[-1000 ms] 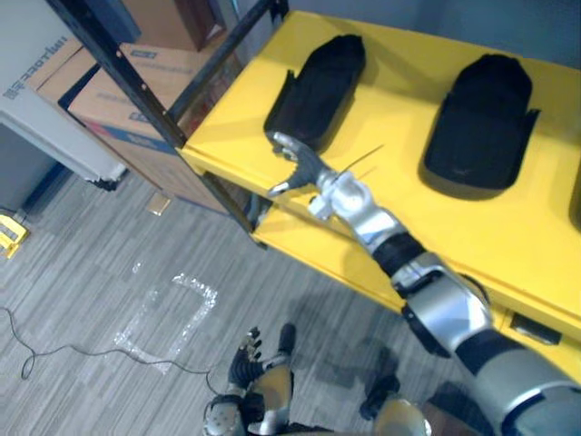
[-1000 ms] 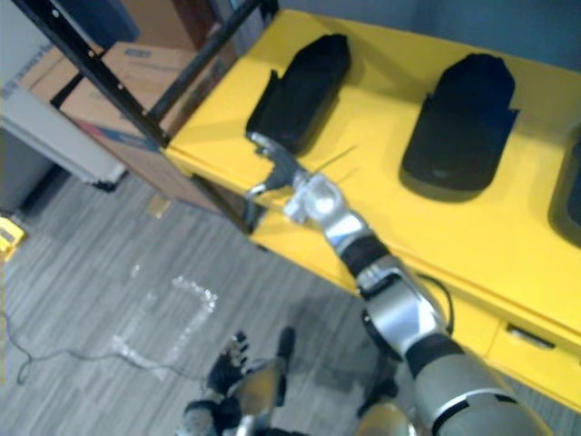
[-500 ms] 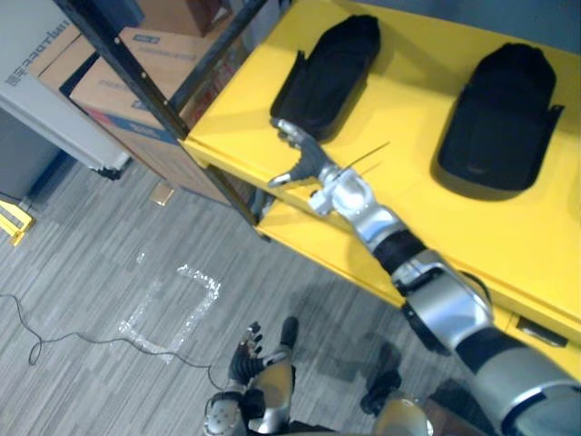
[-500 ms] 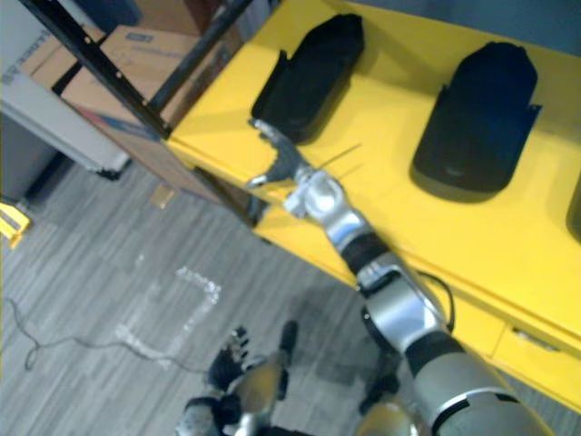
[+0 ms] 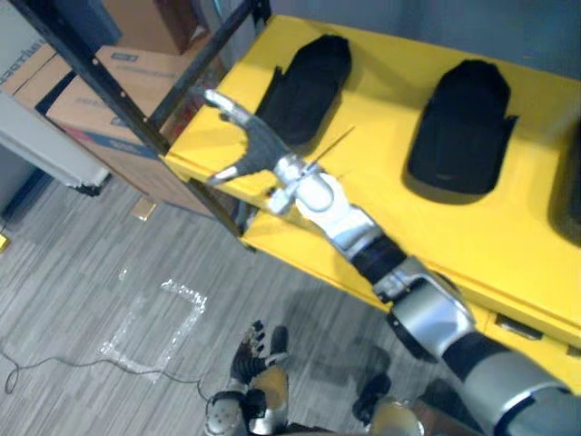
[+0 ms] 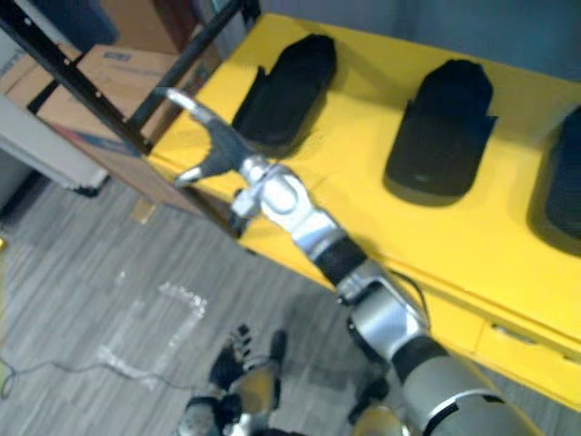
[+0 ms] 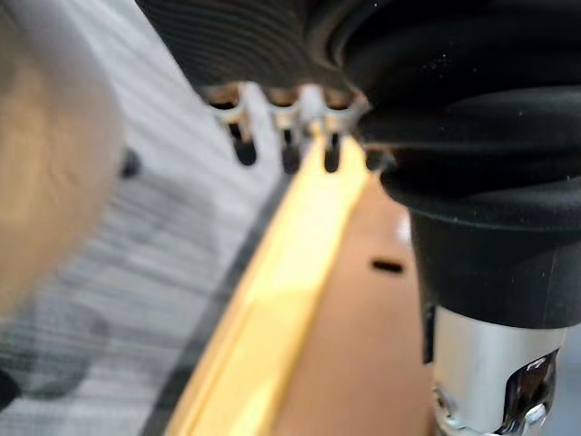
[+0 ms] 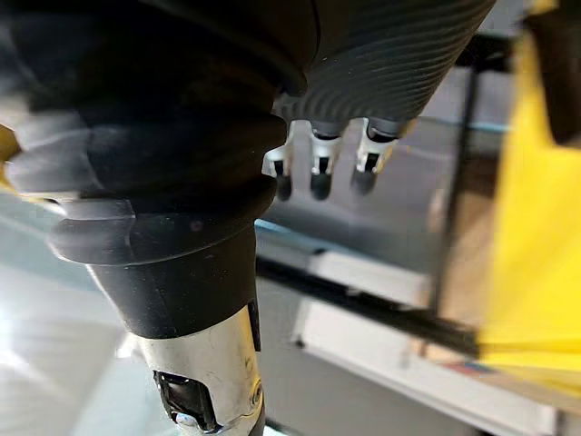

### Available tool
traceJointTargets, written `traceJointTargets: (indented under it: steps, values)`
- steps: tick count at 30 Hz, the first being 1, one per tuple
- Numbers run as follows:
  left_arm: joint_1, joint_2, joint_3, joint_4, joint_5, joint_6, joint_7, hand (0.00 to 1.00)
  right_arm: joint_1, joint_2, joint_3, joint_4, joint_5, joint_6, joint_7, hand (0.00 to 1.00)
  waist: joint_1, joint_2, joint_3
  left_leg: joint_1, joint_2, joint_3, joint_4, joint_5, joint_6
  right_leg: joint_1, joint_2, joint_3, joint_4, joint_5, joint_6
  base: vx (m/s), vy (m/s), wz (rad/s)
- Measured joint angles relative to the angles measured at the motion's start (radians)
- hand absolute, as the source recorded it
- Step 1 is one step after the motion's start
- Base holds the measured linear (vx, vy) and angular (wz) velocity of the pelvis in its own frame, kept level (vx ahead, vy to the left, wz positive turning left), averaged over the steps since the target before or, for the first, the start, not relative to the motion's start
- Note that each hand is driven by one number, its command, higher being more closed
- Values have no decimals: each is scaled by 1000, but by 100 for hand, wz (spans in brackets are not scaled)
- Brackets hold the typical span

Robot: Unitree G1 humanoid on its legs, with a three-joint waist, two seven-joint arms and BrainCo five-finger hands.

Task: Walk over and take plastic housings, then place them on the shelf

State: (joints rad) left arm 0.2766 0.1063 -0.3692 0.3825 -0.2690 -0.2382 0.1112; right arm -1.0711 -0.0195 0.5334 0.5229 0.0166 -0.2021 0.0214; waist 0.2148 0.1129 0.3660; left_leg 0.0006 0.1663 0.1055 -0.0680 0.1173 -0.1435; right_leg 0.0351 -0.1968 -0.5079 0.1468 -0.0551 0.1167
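Robot hand (image 7: pixel 287 138) over yellow shelf edge (image 7: pixel 269 309)

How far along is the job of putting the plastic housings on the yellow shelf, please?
Done: three black housings lie on the yellow shelf: the left housing, the middle housing and the right housing at the view's edge. In hand: nothing; the right hand is open above the shelf's left front corner, and the left hand hangs low near the floor. Left: whether more housings need fetching cannot be told from here.
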Motion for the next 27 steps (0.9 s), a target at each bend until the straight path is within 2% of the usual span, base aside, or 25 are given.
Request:
traceJointTargets:
  steps: [2, 3, 4, 6, 9, 11, 13, 16, 18, 20, 22, 23, 27]
  values:
    - [5, 3, -4, 3, 16, 0, -5, 0, 58, 10, 0, -91, 2, 35, -2, 0, -13, -33, -51, 5, 3, 25, -9, -2, -2, 12, 17, 16, -64, 32, 3, 51, -20, -26]
    - [4, 3, -5, 4, 20, 0, -6, 0, 74, 10, -1, -117, 3, 45, -2, 0, -17, -41, -61, 10, 5, 38, -9, -5, -6, 18, 23, 21, -81, 42, 2, 76, -17, -46]
    - [-2, 6, -3, 5, 47, -2, -5, 0, 110, 9, -1, -182, -3, 77, -8, 0, -34, -62, -74, 28, 7, 67, -9, -5, -6, 39, 35, 46, -122, 70, 1, 49, -19, -46]
    - [-4, 5, 0, 15, 57, -2, -5, 0, 166, -9, -5, -283, -14, 119, -31, 0, -62, -81, -105, 36, 15, 106, -9, -14, -14, 38, 49, 76, -157, 94, -3, 17, -20, -53]
    - [-21, 2, 5, 32, 85, 3, -3, 0, 301, -65, -64, -464, 10, 171, -48, 0, -98, -91, -132, 71, 19, 165, -11, -28, -16, 40, 62, 133, -178, 115, -6, 0, 6, -62]
    - [-44, 3, 7, 32, 91, 14, 0, 0, 429, -129, -148, -558, 31, 189, -60, 0, -137, -93, -170, 89, 21, 209, -11, -42, -16, 37, 69, 173, -199, 133, -7, -36, 20, -57]
    - [-66, 3, 19, 35, 91, 32, 6, 0, 532, -176, -208, -639, 50, 201, -59, 0, -159, -97, -183, 105, 23, 240, -11, -48, -18, 37, 77, 207, -215, 144, -8, -33, -3, -48]
    - [-93, 3, 43, 43, 91, 53, 15, 0, 705, -245, -291, -760, 102, 207, -46, 0, -196, -98, -201, 125, 27, 278, -12, -52, -21, 35, 84, 240, -226, 155, -6, -16, 5, -37]
    - [-103, 3, 46, 49, 92, 62, 20, 0, 776, -266, -342, -776, 130, 203, -39, 0, -210, -97, -213, 129, 29, 291, -12, -52, -22, 29, 90, 255, -226, 158, -7, -11, -11, -28]
    - [-114, 1, 53, 71, 93, 65, 25, 0, 833, -265, -387, -779, 139, 178, -40, 0, -212, -98, -230, 129, 32, 308, -12, -53, -23, 18, 95, 268, -226, 160, -9, 1, -5, -24]
    - [-110, -12, 69, 81, 93, 67, 42, 0, 906, -260, -449, -785, 160, 131, -47, 0, -216, -101, -239, 137, 32, 318, -13, -56, -24, 16, 96, 279, -226, 162, -8, 8, 5, -13]
    - [-108, -18, 81, 85, 92, 68, 46, 0, 924, -257, -464, -786, 156, 125, -53, 0, -218, -102, -244, 138, 32, 320, -13, -57, -24, 15, 96, 282, -227, 161, -8, 6, 9, -13]
    - [-95, -52, 212, 176, 91, 96, 92, 0, 1078, -201, -600, -792, 134, 110, -175, 0, -228, -114, -281, 140, 30, 346, -13, -67, -26, -1, 98, 312, -226, 165, -8, 35, 14, -19]
